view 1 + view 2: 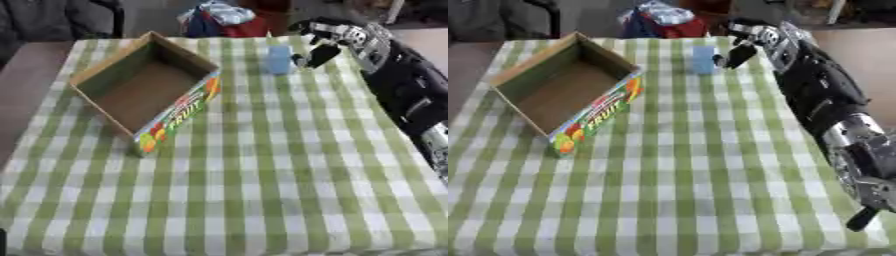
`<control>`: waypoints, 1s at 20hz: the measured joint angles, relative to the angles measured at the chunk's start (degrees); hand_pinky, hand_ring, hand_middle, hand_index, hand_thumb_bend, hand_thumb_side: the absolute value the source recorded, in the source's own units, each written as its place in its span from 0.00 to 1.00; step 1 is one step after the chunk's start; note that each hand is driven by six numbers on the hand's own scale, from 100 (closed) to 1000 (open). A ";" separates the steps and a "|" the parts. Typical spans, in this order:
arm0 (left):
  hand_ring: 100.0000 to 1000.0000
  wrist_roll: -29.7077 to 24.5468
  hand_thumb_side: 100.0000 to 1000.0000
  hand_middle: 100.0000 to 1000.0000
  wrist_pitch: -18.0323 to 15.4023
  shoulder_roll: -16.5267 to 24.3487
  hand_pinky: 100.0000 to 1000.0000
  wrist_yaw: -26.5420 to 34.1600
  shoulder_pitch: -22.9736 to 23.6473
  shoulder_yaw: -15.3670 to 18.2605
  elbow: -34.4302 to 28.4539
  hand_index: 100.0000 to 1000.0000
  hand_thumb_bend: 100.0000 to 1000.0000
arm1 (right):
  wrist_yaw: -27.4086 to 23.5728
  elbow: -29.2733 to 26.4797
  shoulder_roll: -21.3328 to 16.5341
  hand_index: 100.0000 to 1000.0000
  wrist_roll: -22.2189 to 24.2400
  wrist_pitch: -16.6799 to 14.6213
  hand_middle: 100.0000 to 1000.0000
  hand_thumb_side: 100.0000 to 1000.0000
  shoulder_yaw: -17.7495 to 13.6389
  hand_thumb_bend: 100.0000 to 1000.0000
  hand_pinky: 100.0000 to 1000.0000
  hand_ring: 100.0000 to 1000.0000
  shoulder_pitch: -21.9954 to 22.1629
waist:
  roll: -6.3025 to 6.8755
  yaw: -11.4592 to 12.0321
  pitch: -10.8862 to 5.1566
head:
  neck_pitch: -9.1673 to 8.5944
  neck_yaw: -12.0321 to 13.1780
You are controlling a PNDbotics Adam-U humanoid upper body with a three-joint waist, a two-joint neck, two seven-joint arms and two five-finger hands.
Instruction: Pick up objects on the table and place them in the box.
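One pale blue block (278, 60) stands upright at the far side of the table, directly at the fingertips of the robot's right hand (744, 49), which reaches in from the upper right corner. Dark fingers (319, 55) point toward the block's right side; they are not grasping it. Well to the left of the hand, an open cardboard box (188, 107) with fruit printed on its side sits empty on the green-and-white checked tablecloth (262, 175).

Right arm outstretched from the right edge, robot hand (741, 50) far forward, fingers open.
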 measured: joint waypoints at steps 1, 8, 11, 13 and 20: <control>0.64 -0.05 0.65 0.60 0.02 -0.01 0.59 0.01 -0.02 0.00 0.00 0.82 0.06 | 0.71 -0.30 0.12 1.00 0.12 -0.30 0.98 0.11 0.12 0.17 0.84 0.99 -0.07 | 0.01 0.15 0.00 | 0.00 -0.08; 0.64 -0.18 0.65 0.60 0.01 -0.01 0.59 0.16 -0.44 -0.02 0.00 0.82 0.06 | 4.36 -1.06 0.29 1.00 0.77 -1.33 0.97 0.13 0.16 0.19 0.85 0.98 -0.23 | 0.13 1.18 0.18 | 0.00 -0.62; 0.64 -0.27 0.65 0.60 -0.05 -0.01 0.59 0.21 -0.54 -0.18 0.00 0.82 0.06 | 5.38 -1.06 0.29 1.00 0.81 -1.58 0.97 0.14 0.16 0.19 0.85 0.98 -0.23 | 0.27 1.75 0.41 | 0.00 -0.97; 0.64 -0.31 0.65 0.60 -0.04 -0.01 0.59 0.24 -0.58 -0.32 0.00 0.82 0.06 | 5.82 -1.06 0.29 1.00 0.85 -1.66 0.97 0.14 0.16 0.19 0.85 0.98 -0.23 | 0.37 2.18 0.44 | 0.00 -1.32; 0.64 -0.53 0.65 0.60 -0.03 -0.01 0.59 0.47 -0.99 -0.35 0.00 0.82 0.06 | 6.24 -1.06 -0.08 1.00 1.20 -2.20 0.96 0.15 0.43 0.18 0.85 0.98 0.32 | 0.71 3.19 1.01 | 0.00 -2.64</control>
